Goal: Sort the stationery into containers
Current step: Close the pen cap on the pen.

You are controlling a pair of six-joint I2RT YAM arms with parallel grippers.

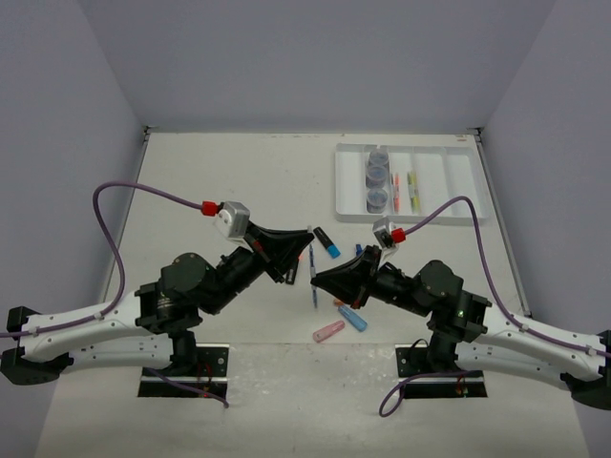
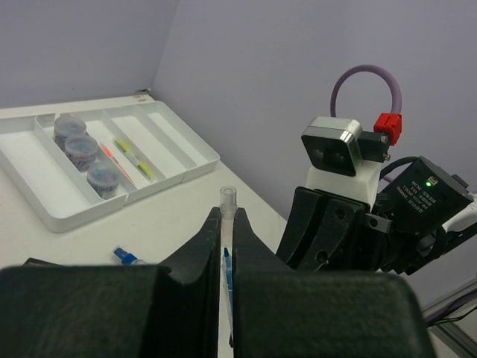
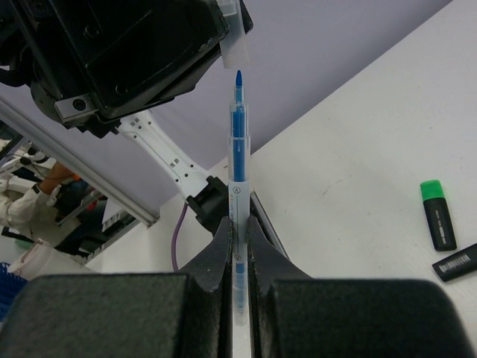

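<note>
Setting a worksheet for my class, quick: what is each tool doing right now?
Left tool: closed on the clear pen cap.
Right tool: closed on the blue pen, whose tip is bare.

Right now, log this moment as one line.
left gripper: shut on clear cap | right gripper: shut on blue pen | cap in line with pen tip, not seated | tray: three jars, two pens

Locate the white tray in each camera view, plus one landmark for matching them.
Top external: white tray at upper right.
Left wrist: upper left.
Right wrist: not in it.
Shared landmark: blue pen, mid-width in all three.
</note>
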